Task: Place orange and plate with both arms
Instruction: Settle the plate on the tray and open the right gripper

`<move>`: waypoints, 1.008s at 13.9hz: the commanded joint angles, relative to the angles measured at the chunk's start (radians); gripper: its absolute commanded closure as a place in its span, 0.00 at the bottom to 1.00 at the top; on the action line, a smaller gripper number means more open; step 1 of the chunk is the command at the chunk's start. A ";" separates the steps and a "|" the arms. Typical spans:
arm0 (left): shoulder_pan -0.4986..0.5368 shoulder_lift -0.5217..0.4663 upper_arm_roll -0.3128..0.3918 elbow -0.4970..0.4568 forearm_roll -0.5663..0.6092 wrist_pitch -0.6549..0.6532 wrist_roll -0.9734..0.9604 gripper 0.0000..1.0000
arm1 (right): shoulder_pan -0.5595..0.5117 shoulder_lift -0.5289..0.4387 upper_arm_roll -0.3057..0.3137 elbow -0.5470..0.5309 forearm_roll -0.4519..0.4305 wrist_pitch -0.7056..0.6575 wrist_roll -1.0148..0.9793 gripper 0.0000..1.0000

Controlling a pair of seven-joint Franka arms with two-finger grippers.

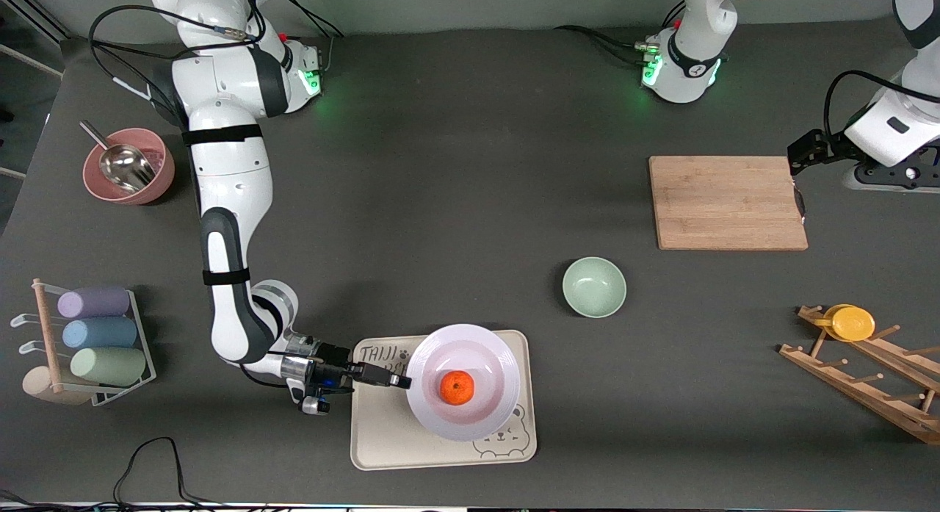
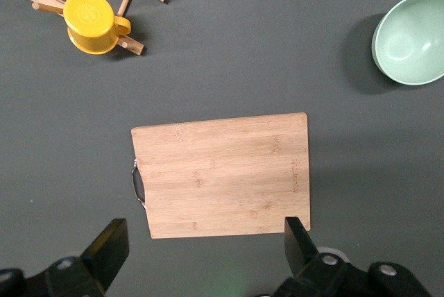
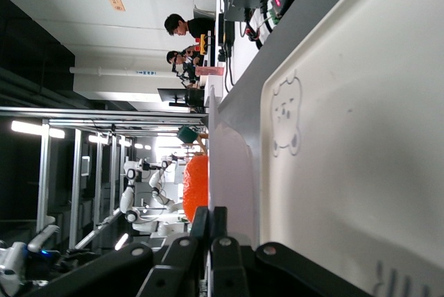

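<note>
Fingers (image 3: 208, 231) of right gripper (image 1: 400, 380) pressed together on rim of plate (image 1: 496, 358), pinching it at the edge toward the right arm's end of the table. In right wrist view, rim seen edge-on between the pads. Plate held roughly level over the tray (image 1: 382, 431), cream w/ bear print; can't tell if plate base touches tray or hangs just above it. Orange (image 1: 457, 387) sits in plate's well, near centre, just past the fingertips along the gripper's line of reach. Right arm (image 1: 235, 203) stretched low from its base to tray.

Key relation: grip is on one edge only, so plate's weight + orange hang outward from the fingers, toward the left arm's end. Prob. last step for this arm: lower flat, then release. Risk: tilt on release lets orange roll.

Left gripper (image 2: 208, 241) w/ fingers spread wide, holding nothing, hanging over cutting board (image 1: 727, 202), well apart from plate. Left arm waiting. Green bowl (image 1: 594, 286) between board and tray. Yellow cup (image 1: 850, 322) on wooden rack (image 1: 881, 383), untouched.
</note>
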 commanded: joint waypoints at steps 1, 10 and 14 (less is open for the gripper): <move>-0.009 -0.004 0.005 -0.007 0.005 0.013 -0.001 0.00 | -0.007 0.033 0.000 0.030 0.019 -0.004 -0.061 1.00; -0.008 0.008 0.005 -0.007 0.003 0.027 -0.001 0.00 | -0.001 0.055 0.003 -0.007 0.008 -0.004 -0.167 1.00; -0.008 0.011 0.003 -0.005 0.000 0.031 -0.001 0.00 | 0.000 0.055 0.003 -0.015 0.007 -0.004 -0.164 1.00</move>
